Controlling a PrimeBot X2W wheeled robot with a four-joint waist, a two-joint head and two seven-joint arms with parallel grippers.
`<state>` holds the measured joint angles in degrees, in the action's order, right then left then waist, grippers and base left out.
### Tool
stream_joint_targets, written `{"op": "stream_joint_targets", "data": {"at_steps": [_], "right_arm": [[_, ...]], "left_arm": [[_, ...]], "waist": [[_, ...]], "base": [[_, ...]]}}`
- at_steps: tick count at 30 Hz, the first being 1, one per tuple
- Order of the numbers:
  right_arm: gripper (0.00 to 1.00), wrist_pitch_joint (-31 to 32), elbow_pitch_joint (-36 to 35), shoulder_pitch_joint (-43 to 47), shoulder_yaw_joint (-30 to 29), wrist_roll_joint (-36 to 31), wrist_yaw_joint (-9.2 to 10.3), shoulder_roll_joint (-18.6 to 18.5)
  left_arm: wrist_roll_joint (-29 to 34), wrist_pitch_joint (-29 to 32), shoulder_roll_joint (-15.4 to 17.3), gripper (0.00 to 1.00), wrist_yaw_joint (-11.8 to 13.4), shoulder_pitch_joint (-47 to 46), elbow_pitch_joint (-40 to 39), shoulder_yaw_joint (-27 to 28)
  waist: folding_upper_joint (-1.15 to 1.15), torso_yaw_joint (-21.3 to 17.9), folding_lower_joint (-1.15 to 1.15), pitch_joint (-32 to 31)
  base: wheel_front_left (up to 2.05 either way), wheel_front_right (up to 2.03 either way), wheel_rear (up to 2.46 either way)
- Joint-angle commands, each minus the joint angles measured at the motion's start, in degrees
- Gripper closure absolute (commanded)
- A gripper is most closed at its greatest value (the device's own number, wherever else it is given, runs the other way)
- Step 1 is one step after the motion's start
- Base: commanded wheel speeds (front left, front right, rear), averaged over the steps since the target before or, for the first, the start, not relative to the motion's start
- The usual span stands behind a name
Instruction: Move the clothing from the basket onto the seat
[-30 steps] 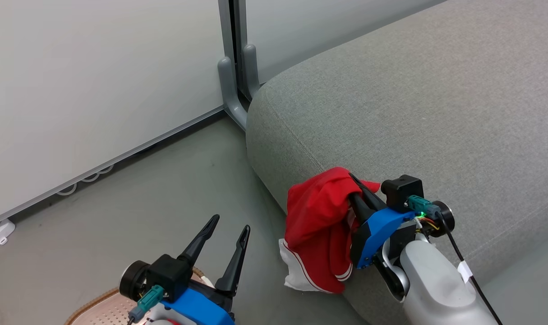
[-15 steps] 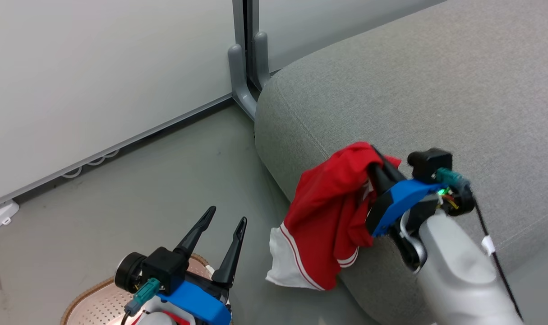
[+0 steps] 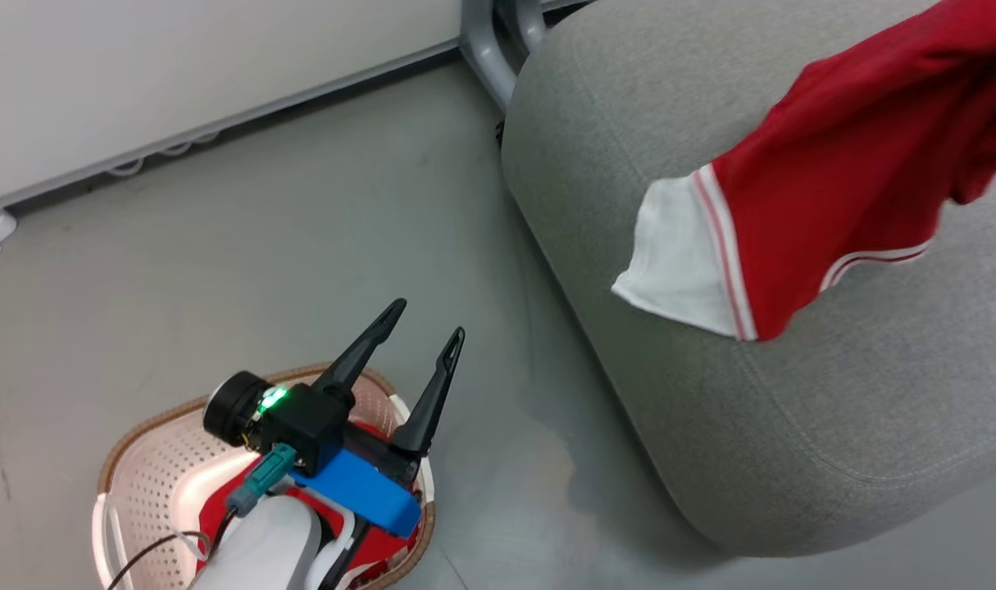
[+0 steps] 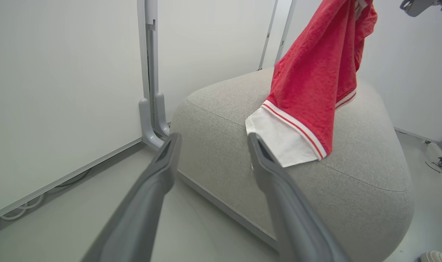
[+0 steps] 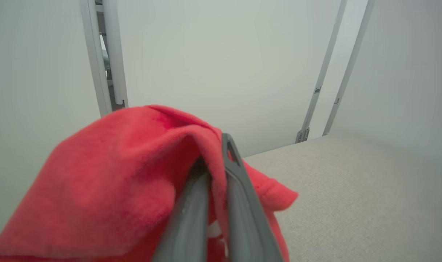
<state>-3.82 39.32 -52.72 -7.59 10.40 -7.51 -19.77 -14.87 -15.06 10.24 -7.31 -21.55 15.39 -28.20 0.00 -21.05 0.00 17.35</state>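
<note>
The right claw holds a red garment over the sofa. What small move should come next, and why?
Probably lower the right claw a little, further in over the seat, before opening. It is shut on the red garment, which hangs with its white hem near the seat's rounded edge, where it might slide off.

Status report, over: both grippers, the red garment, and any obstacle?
Right gripper shut on bright red white-trimmed garment, hanging over light grey fabric sofa. Left gripper open, above cream perforated basket with more red clothing. No obstacle seen.
</note>
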Motion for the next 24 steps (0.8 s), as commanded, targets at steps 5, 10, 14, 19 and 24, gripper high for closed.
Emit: {"op": "stream_joint_targets", "data": {"at_steps": [5, 10, 14, 19, 24], "right_arm": [[1.00, -0.19, -4.18, -4.22, -8.60, -2.55, 0.06, -6.41], [1.00, 1.68, -8.25, -3.22, -14.40, -4.97, 0.04, -8.31], [1.00, 1.43, -8.62, 0.15, -16.92, -5.83, 0.05, -6.81], [1.00, -0.50, -4.98, 4.17, -19.85, -6.79, 0.05, -3.02], [1.00, -2.35, -1.12, 5.28, -21.95, -7.50, 0.05, -1.20]], "left_arm": [[0.37, -0.17, 1.45, 0.00, -0.23, -4.57, -1.63, -1.40], [0.91, -0.17, 2.45, 0.00, -0.23, -7.39, -3.41, -1.69], [1.37, -0.17, 3.21, 0.00, -0.23, -9.68, -4.12, -2.73], [1.23, -0.17, 3.75, 0.00, -0.23, -11.17, -4.52, -3.50], [1.00, -0.17, 4.05, 0.00, -0.23, -11.14, -4.19, -3.55]], "waist": [[0.00, 6.53, 0.00, 8.70], [0.00, 8.79, 0.00, 13.41], [0.00, 10.03, 0.00, 16.50], [0.00, 10.68, 0.00, 18.59], [0.00, 10.77, 0.00, 18.60]], "base": [[0.00, 0.00, 0.00], [0.00, 0.00, 0.00], [0.00, 0.00, 0.00], [0.00, 0.00, 0.00], [0.00, 0.00, 0.00]]}}
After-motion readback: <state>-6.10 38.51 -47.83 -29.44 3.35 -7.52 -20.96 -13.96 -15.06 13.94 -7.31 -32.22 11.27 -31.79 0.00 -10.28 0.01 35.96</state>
